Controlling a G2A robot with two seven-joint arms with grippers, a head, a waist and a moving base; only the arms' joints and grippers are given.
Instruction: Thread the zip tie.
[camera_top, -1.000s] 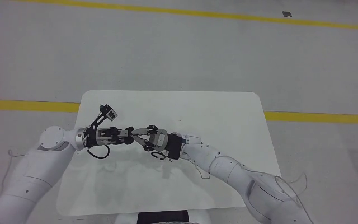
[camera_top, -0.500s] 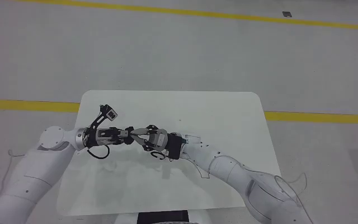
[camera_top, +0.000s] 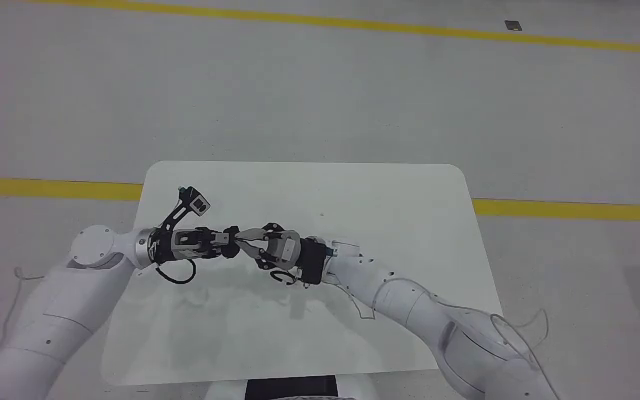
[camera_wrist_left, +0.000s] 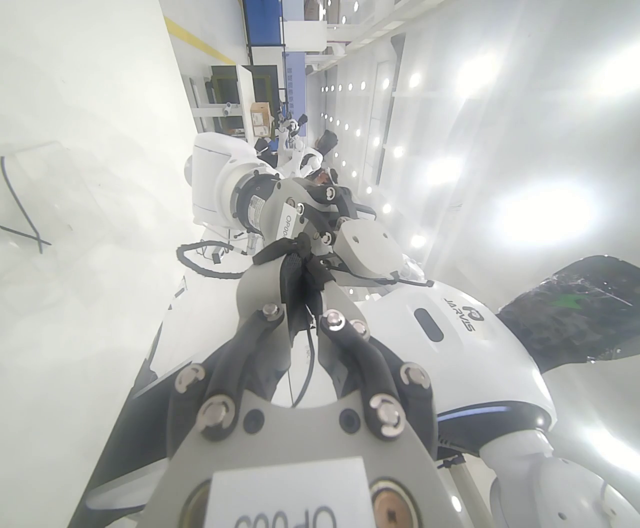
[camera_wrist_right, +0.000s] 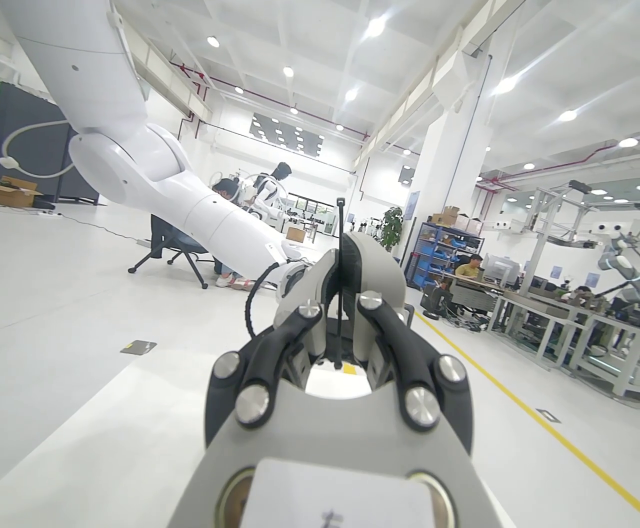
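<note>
Zip tie (camera_wrist_right: 341, 225): light, springy, slippery strap; left and right jaws clenched on it; best pinched near the tip.

Right wrist view: zip tie (camera_wrist_right: 340, 225) head, above right gripper (camera_wrist_right: 342, 262) tips, too small to tell if threaded. Left wrist view: left gripper (camera_wrist_left: 295, 272) pinched closed, tie's dark strap sticking out to the right from the fingertips. Thin dark line toward the wrist, can't tell if it's strap. Top view: tie too small where tips meet.
</note>
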